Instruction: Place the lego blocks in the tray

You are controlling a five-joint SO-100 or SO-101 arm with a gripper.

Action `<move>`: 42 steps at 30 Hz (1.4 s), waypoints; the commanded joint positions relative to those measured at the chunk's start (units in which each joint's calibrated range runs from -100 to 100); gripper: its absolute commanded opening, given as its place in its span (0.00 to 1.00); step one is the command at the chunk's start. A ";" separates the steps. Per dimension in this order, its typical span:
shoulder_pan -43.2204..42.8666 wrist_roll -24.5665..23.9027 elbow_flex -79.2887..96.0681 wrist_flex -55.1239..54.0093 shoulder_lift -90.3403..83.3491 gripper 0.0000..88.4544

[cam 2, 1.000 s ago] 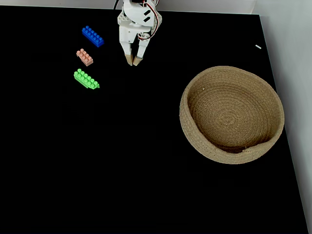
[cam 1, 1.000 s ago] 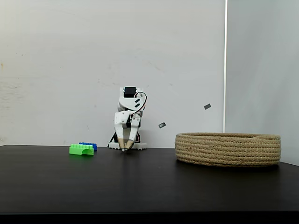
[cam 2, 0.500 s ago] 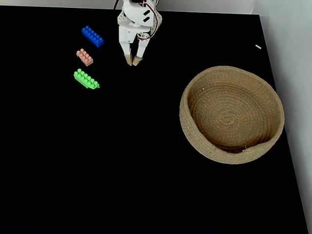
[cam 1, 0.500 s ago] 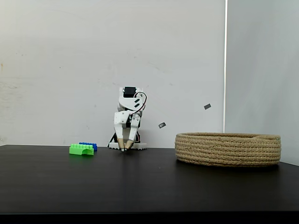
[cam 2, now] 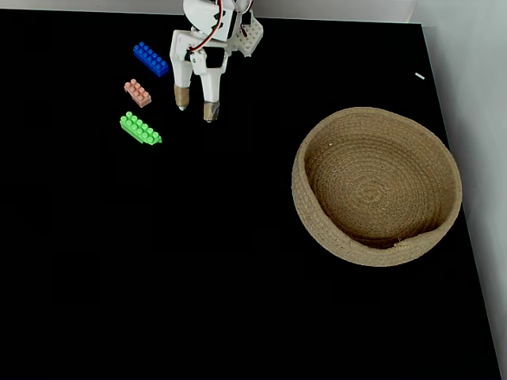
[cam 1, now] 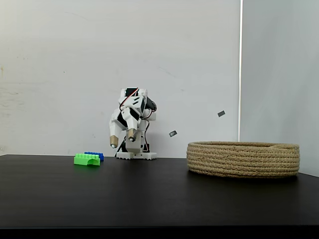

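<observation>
A fixed view from above puts the tray (cam 2: 377, 186) well apart from your gripper (cam 2: 195, 107), off to its right and nearer the camera, with nothing in it. The gripper hangs with its fingers spread and nothing between them. Just left of the fingertips lie the three bricks: the green brick (cam 2: 140, 128) nearest the camera, the blue brick (cam 2: 150, 58) back by the arm's base, the pink brick (cam 2: 138, 93) between them and closest to you. Pick one, turn the jaws across its narrow sides, and come down straight so neighbours stay put.
</observation>
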 commanded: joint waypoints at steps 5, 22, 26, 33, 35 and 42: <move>9.95 -7.37 -21.11 -1.08 23.11 0.32; 17.78 -16.70 -50.21 7.33 57.34 0.31; 18.85 -17.88 -52.49 7.50 61.63 0.31; 19.26 -19.63 -55.31 8.08 66.02 0.32; 19.18 -20.17 -55.68 8.42 66.97 0.32; 17.86 -21.44 -55.77 8.58 68.51 0.31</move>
